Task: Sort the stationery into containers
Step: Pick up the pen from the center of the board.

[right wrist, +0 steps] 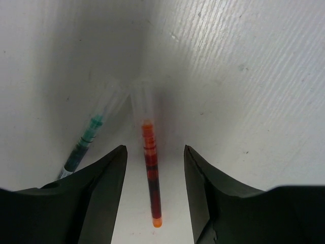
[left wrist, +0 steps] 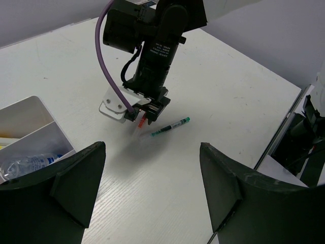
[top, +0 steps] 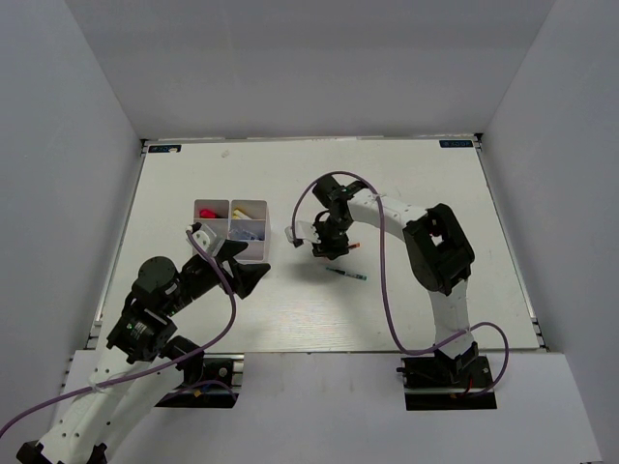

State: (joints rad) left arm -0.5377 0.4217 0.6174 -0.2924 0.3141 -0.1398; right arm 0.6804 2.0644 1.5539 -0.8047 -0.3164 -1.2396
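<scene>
White-grey divided plastic tray (top: 230, 220) is partly filled; right of it thin green pen (right wrist: 84, 145) waits, spread right hand (right wrist: 155, 151) straddles thin red pen (right wrist: 151, 178).

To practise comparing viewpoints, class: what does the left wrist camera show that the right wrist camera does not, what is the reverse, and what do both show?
Only the left wrist view: the divided white tray with a blue-labelled tube in one compartment, the left gripper open and empty, and the right gripper seen from outside, pointing down at the table.
Only the right wrist view: the red pen close up, lying between the open fingers with a gap on each side.
Both: the red pen, the green pen beside it, and the white table.
</scene>
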